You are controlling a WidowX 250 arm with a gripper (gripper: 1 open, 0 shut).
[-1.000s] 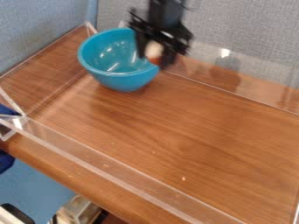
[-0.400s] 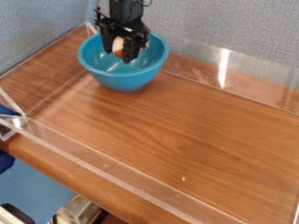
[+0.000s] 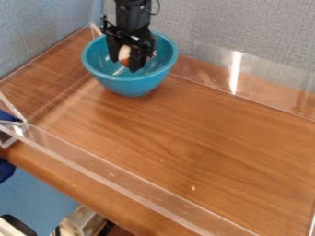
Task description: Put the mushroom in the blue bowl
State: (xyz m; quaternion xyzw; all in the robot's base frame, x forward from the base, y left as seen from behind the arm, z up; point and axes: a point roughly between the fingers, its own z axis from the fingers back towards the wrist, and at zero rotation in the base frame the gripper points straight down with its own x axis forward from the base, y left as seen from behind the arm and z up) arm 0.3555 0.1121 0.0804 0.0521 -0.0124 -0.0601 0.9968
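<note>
Camera view, 1 frame. Item 1: bowl [image 3: 129, 81], blue, round and deep, plain rim; upper left of the frame, on the desk [image 3: 185, 138]. Item 2: tool [image 3: 125, 53], black, entering from the top edge, its tips within the bowl's outline; clenched on the mushroom. Item 3: mushroom [image 3: 124, 55], orange-brown and pale, between the tips, over the bowl's interior; contact with the bowl cannot be told. Item 4: desk, brown, wood-grained, filling the middle and right. Item 5: wall [image 3: 252, 41], grey, speckled, upper right.

black claw [image 3: 124, 55] pointing down, fingers closed on the mushroom, wrist [image 3: 127, 11] directly above
</note>
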